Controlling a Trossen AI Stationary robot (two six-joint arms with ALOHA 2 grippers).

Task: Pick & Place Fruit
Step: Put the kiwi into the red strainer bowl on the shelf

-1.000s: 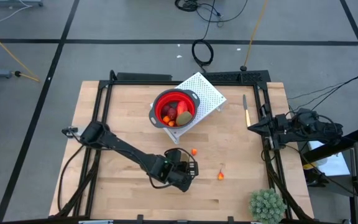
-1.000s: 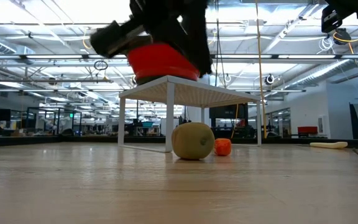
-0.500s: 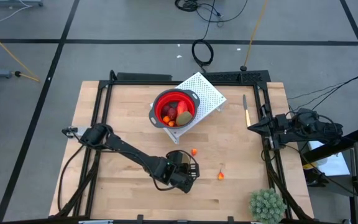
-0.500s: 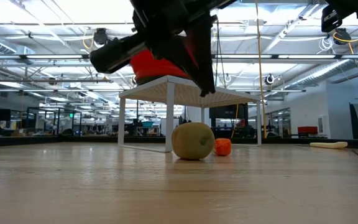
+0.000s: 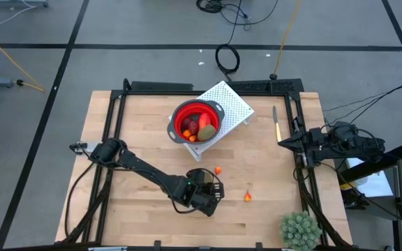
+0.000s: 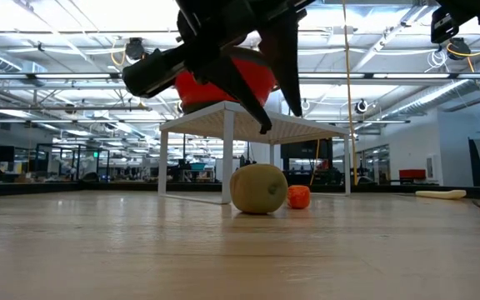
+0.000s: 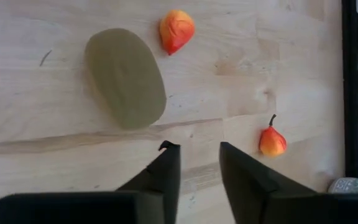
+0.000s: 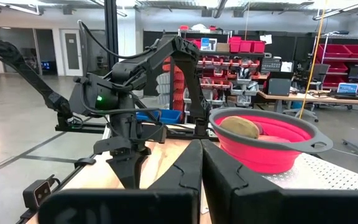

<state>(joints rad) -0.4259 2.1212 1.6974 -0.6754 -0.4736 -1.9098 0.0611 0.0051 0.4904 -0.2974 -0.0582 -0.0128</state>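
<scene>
Left gripper (image 7: 194, 163) above the green fruit (image 7: 125, 78), empty.
Fingers slightly parted, holding nothing; right gripper (image 8: 201, 163) closed at the table's (image 5: 145, 132) right edge.

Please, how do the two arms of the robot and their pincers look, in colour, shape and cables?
Both arms are black and jointed, built of thick boxy links. The left pincer has two dark, wedge-shaped fingers narrowing to tips. The right pincer has the same dark tapering fingers. A green light glows on the left arm. Black cables trail from the right arm.
</scene>
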